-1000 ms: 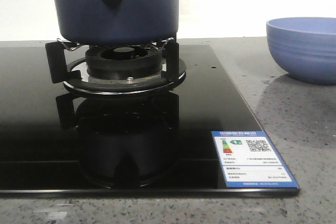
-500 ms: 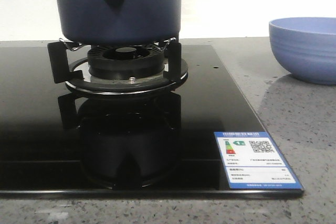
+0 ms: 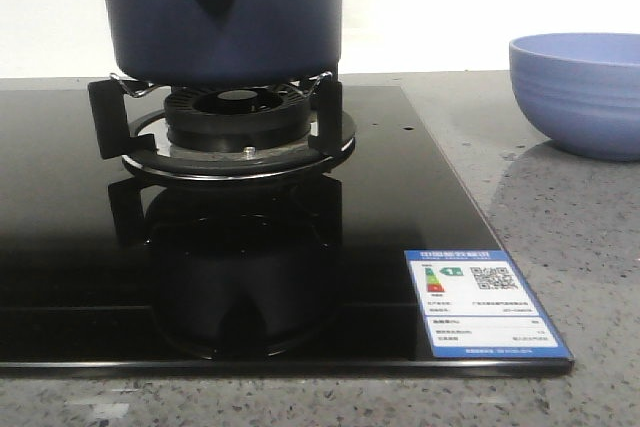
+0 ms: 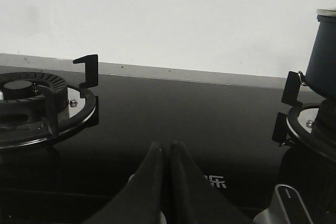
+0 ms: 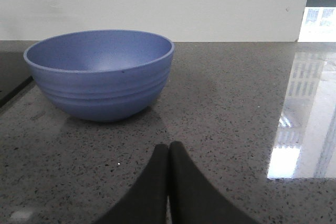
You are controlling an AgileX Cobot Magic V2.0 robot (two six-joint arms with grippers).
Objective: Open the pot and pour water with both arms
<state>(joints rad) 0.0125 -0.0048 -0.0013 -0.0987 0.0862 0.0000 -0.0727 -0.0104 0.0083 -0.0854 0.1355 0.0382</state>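
Note:
The dark navy-blue pot stands on the burner grate of a black glass hob, its stub handle with a round hole facing me; its top is cut off by the frame. Its side also shows in the left wrist view. My left gripper is shut and empty, low over the black glass between two burners, the pot off to one side. My right gripper is shut and empty over the grey counter, a short way from a light-blue ribbed bowl. Neither gripper shows in the front view.
The light-blue bowl sits on the speckled counter to the right of the hob. A second, bare burner is in the left wrist view. An energy label is stuck on the hob's front right corner. A white wall runs behind.
The front view shifts slightly right, then back left, between frames. The pot, the bowl and the hob keep their places relative to each other.

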